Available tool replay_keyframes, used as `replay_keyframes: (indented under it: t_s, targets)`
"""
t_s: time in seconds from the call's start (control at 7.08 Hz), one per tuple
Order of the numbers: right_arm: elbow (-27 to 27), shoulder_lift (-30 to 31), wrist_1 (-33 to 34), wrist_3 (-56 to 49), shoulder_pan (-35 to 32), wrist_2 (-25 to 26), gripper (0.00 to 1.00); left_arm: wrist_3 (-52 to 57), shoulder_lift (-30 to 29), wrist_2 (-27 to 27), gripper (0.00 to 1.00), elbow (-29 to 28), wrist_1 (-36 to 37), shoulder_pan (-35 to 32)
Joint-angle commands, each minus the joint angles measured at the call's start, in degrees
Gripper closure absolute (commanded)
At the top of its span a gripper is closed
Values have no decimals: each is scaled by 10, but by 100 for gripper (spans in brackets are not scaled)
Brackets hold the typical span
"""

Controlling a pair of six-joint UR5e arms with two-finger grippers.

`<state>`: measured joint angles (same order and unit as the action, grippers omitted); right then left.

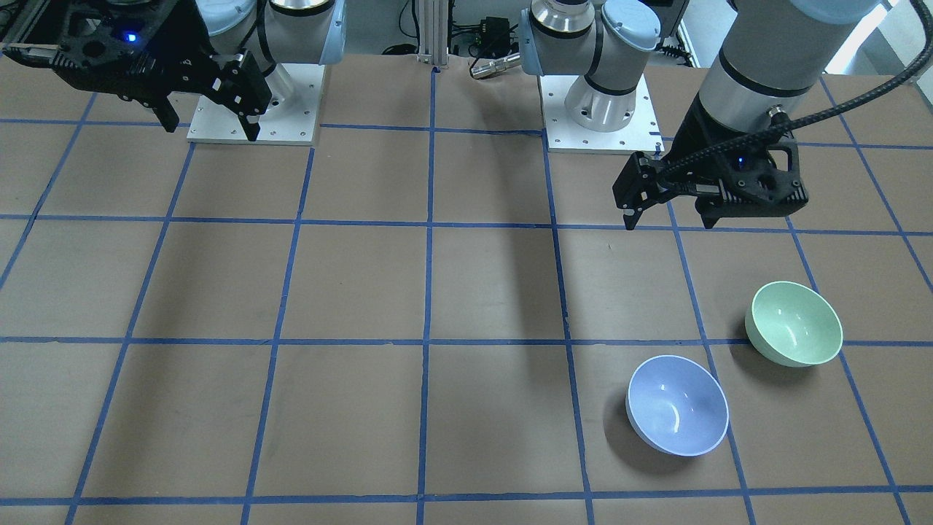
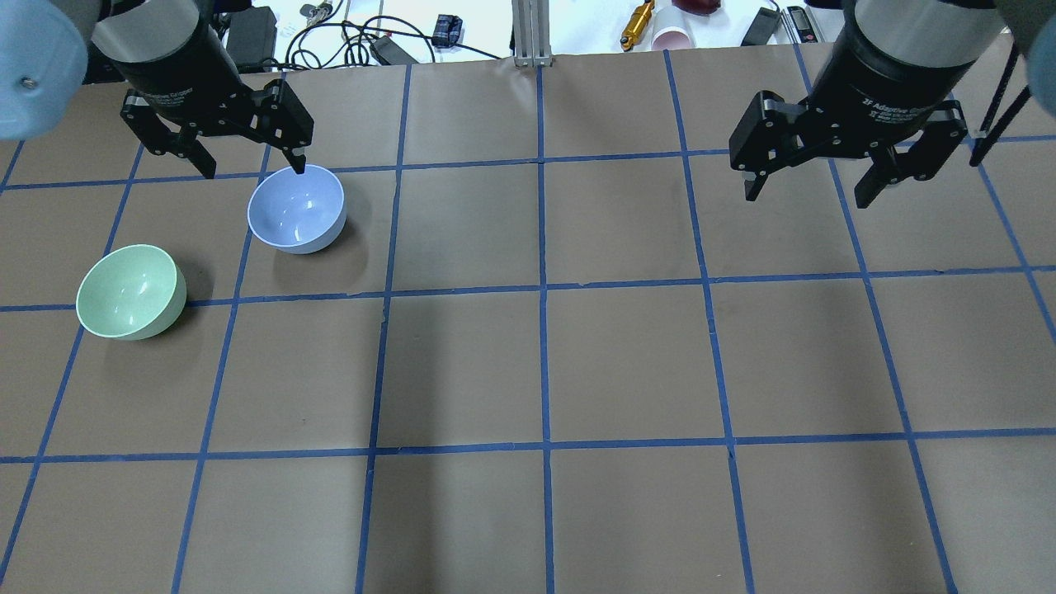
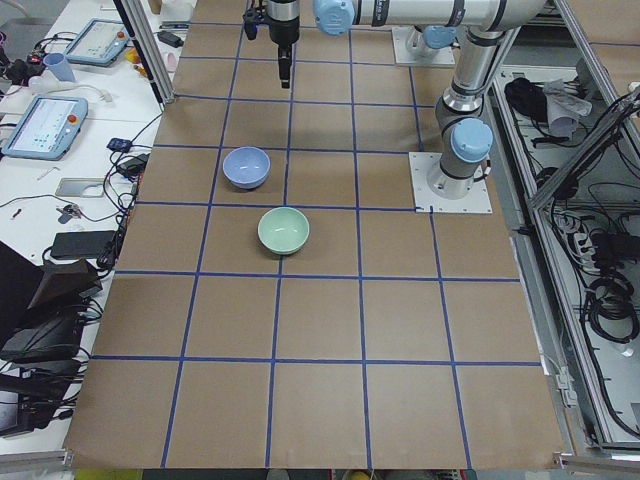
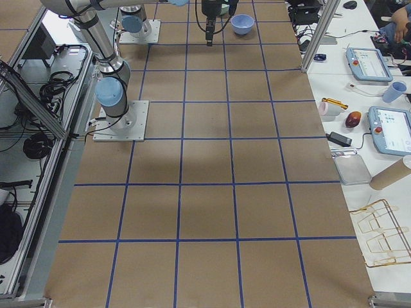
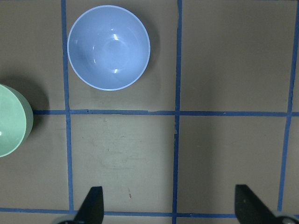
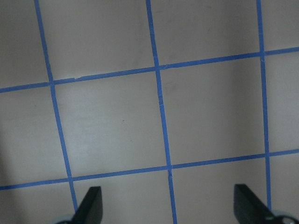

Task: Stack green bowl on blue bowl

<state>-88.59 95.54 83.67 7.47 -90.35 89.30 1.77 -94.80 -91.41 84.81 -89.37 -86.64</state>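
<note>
The green bowl (image 2: 130, 291) (image 1: 793, 323) stands upright on the table on my left side. The blue bowl (image 2: 297, 208) (image 1: 678, 405) stands upright beside it, a small gap between them. Both are empty. My left gripper (image 2: 252, 167) (image 1: 670, 219) is open and empty, held high above the table on the robot's side of the bowls. In the left wrist view the blue bowl (image 5: 108, 46) is at the upper left and the green bowl (image 5: 11, 120) is cut off by the left edge, both ahead of the open left gripper (image 5: 170, 207). My right gripper (image 2: 813, 194) (image 6: 170, 207) is open and empty, high over bare table on the right.
The brown table (image 2: 627, 355) is marked with a grid of blue tape. The arm base plates (image 1: 255, 102) (image 1: 601, 102) are on the robot's side. Cables and small items (image 2: 363, 37) lie beyond the far edge. Tablets (image 4: 369, 61) rest on a side bench.
</note>
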Motion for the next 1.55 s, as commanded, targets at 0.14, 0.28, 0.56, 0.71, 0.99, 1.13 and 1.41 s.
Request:
replay_keyframes:
  t_s: [0.14, 0.28, 0.56, 0.71, 0.99, 1.13, 1.41]
  targets:
    - [0, 0, -1, 0, 0, 0, 0, 2, 2, -1, 0, 11, 5, 7]
    - [0, 0, 0, 0, 0, 0, 0, 1, 5, 4, 0, 16, 8, 6]
    - [0, 0, 0, 0, 0, 0, 0, 16, 7, 1, 0, 16, 4, 11]
    - [0, 0, 0, 0, 0, 0, 0, 25, 8, 3, 0, 17, 4, 16]
    - [0, 0, 0, 0, 0, 0, 0, 44, 8, 0, 0, 18, 1, 39]
    - [0, 0, 0, 0, 0, 0, 0, 50, 2, 0, 0, 18, 0, 69]
    - [0, 0, 0, 0, 0, 0, 0, 113, -6, 0, 0, 32, 0, 126]
